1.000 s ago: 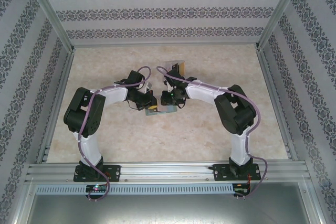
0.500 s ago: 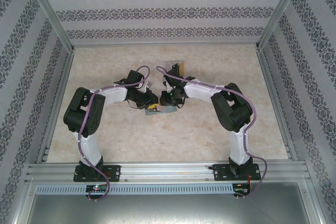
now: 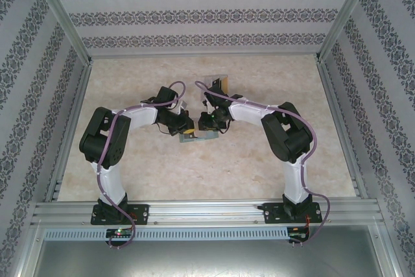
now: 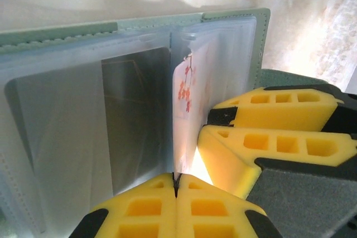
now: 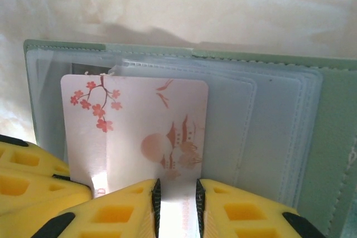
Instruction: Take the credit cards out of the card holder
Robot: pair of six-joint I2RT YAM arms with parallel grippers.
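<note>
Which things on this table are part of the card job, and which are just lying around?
Job: grey-green card holder, white blossom card, left gripper pinching it.
Lying about: clear plastic tray beyond the holder.

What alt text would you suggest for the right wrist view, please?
A white credit card printed with red blossoms and a pagoda lies against the clear pockets of the open grey-green card holder. The right gripper has its yellow fingers slightly apart at the card's lower edge. A pale marbled table shows beyond.
</note>
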